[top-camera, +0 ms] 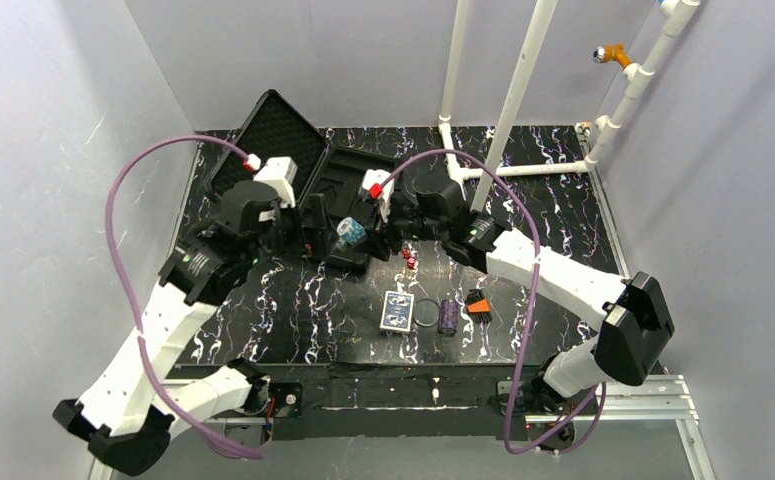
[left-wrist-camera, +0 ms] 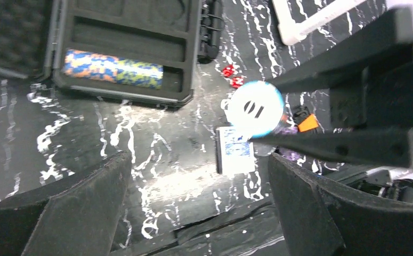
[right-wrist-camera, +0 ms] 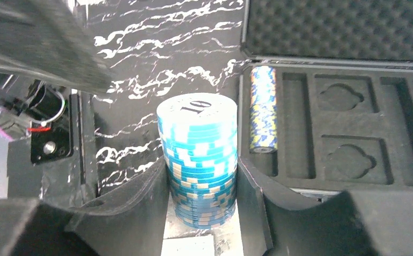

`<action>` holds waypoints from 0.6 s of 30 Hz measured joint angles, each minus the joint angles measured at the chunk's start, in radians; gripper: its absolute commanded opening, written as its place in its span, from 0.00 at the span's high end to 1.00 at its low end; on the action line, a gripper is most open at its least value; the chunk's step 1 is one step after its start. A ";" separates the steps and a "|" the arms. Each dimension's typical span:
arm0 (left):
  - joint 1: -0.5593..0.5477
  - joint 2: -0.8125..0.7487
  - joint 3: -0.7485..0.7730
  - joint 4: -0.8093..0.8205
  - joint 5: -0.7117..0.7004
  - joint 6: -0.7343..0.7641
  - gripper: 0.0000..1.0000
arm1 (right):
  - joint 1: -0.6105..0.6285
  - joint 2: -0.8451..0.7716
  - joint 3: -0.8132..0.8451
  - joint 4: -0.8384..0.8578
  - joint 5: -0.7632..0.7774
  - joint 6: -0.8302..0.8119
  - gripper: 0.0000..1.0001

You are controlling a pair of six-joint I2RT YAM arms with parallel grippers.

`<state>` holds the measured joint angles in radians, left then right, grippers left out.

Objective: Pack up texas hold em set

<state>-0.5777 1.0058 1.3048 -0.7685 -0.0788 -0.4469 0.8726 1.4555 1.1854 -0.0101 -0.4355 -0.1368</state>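
Black marbled tabletop [top-camera: 303, 310] with white veins, grey walls on three sides. At the far left stands the open black hard case [top-camera: 281, 135], foam lid tipped back; both arms cover much of its moulded tray from above. One blue-orange-yellow chip roll [left-wrist-camera: 113, 68] lies in a tray slot. The right claw [right-wrist-camera: 201, 192] is clamped on a teal chip roll [right-wrist-camera: 199, 144] just beside the tray; its lower end is hidden between the fingers. The left claw [left-wrist-camera: 199, 181] gapes wide, holding nothing. Toward the near edge lie the blue-backed card deck [top-camera: 397, 311], round disc [top-camera: 427, 311] and purple chip roll [top-camera: 449, 315], the last mostly blocked in the left wrist view.
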 measured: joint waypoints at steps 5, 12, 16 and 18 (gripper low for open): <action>0.000 -0.133 -0.022 -0.069 -0.107 0.048 0.02 | 0.000 0.047 0.085 -0.021 0.050 0.013 0.99; 0.000 -0.340 -0.186 -0.135 -0.230 0.074 0.02 | 0.000 0.229 0.294 -0.155 0.148 0.008 0.99; 0.000 -0.424 -0.287 -0.160 -0.272 0.070 0.02 | 0.000 0.338 0.409 -0.242 0.213 0.002 0.99; 0.000 -0.466 -0.325 -0.171 -0.295 0.064 0.02 | 0.000 0.391 0.465 -0.282 0.236 -0.002 0.99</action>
<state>-0.5777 0.5400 0.9794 -0.9394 -0.3737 -0.3832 0.8722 1.8462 1.6501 -0.2916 -0.1993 -0.1390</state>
